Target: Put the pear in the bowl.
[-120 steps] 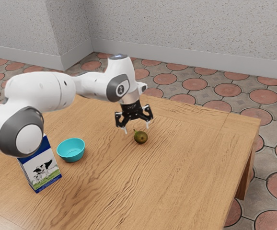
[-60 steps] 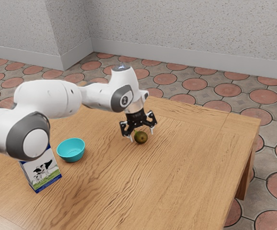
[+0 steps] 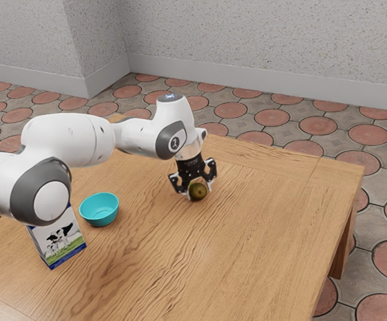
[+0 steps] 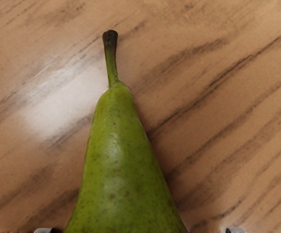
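the pear (image 3: 198, 191) lies on its side on the wooden surface (image 3: 247, 234), well apart from the turquoise bowl (image 3: 92, 217), which sits nearer the arm's base, beside the milk carton (image 3: 58, 239). the end effector (image 3: 197, 194) is down at the pear, straddling its round body. how far open it is, i cannot tell, nor whether it has a real hold.

the skin is green and speckled, a little shiny, and the fruit swells from a narrow neck to a wide belly, with a thin stem (image 4: 110, 56) at the tip. i judge it light to moderate in weight, most of that in the belly, and firm but easily bruised. the smooth, curved skin could slip or roll under an uneven squeeze.

the best hold is across the belly, from two opposite sides, square to the line of the stem and close to the heavy part. the neck tapers, so a squeeze there might push the fruit out or let the belly sag; the stem is too thin to bear it and could snap.

the step in hand looks like the grasp, early in the task. next it calls for an even, gentle squeeze, then a straight lift high enough to pass over the bowl's rim.
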Robot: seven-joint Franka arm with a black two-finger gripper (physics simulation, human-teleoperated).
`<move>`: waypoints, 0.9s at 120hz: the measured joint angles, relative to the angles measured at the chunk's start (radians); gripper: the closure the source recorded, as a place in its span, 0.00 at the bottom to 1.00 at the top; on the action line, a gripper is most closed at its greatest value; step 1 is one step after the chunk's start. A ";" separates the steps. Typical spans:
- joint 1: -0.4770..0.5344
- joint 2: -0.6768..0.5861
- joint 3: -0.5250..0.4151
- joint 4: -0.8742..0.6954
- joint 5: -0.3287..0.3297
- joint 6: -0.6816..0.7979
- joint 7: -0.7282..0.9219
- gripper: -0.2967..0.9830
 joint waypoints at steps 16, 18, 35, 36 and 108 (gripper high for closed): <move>0.000 -0.005 0.000 -0.001 0.002 -0.002 -0.012 0.48; 0.000 -0.006 0.000 -0.001 0.003 -0.002 -0.013 0.49; -0.001 -0.015 -0.001 -0.001 0.005 -0.005 -0.023 0.51; -0.001 -0.016 -0.001 -0.001 0.005 -0.005 -0.024 0.51; 0.006 -0.224 0.012 -0.159 0.020 -0.043 -0.057 0.61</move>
